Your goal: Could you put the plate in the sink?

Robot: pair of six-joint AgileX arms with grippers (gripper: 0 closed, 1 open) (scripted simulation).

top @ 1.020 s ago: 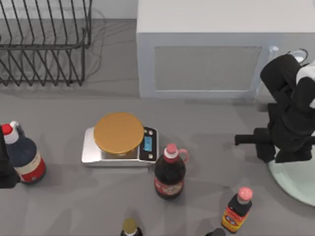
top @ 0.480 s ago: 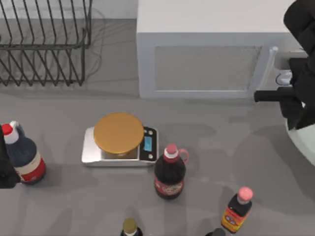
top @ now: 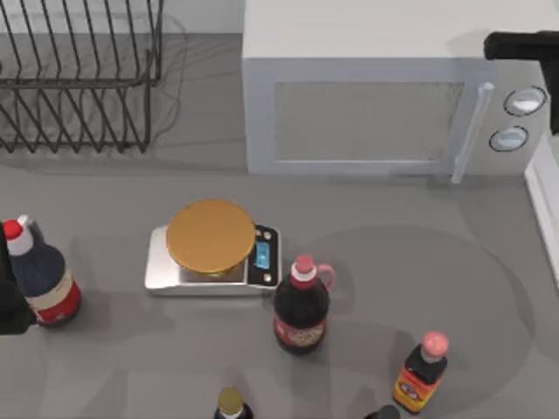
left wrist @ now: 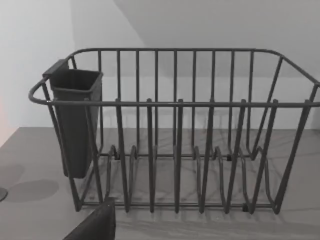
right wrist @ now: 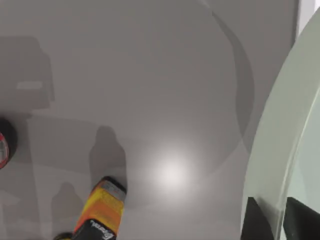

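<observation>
Two dark fingertips of the right gripper pinch the plate edge, seemingly raised beside the sink. Left arm sits parked facing the rack; its claw state cannot be told.

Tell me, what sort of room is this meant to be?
Most likely a kitchen counter, rendered in simulation. A microwave stands at the back, a wire dish rack beside it, a kitchen scale in the middle, and sauce bottles stand along the front.
</observation>
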